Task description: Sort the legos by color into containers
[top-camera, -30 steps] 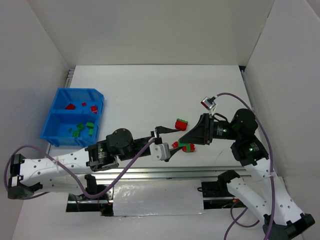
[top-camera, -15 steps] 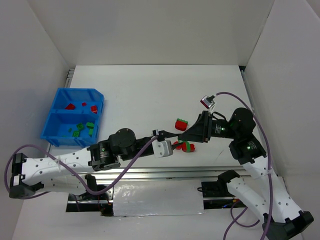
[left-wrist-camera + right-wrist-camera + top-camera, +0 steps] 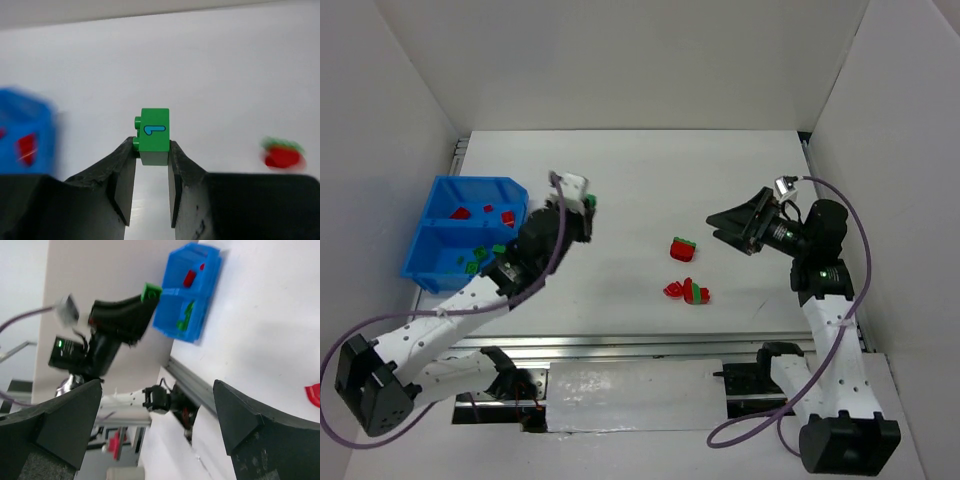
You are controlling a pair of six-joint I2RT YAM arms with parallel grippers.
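Legos nearest the arm bases are a small red-and-green cluster [image 3: 687, 291] at about 5 o'clock from the middle of the table [image 3: 640, 170], with one more red-and-green piece [image 3: 683, 246] just beyond it. A second ago both claws crowded over that cluster; now neither does. Further out, at 3 o'clock, the right gripper [image 3: 725, 220] has backed away and gone from pinched to wide, with nothing between its fingers (its wrist view shows the left gripper with its green brick and the distant bin). Across at 9 o'clock sits the blue bin [image 3: 420, 240], with green bricks [image 3: 472, 265] in its near compartment [image 3: 440, 255] and red bricks [image 3: 460, 212] in its far compartment [image 3: 442, 198]. The left gripper [image 3: 584, 208] has swung from the centre to the bin's 3 o'clock side. It is clamped narrowly on a green brick [image 3: 154, 132], held off the table and not yet over either compartment. As I read it, the pick is done and the carry is under way, likely toward the near compartment. In the left wrist view the brick juts from the fingertips, gripped by its lower part. Its studs point to 9 o'clock, its printed face is toward the camera, and its long axis seems to run 6 to 12, in line with the fingers.
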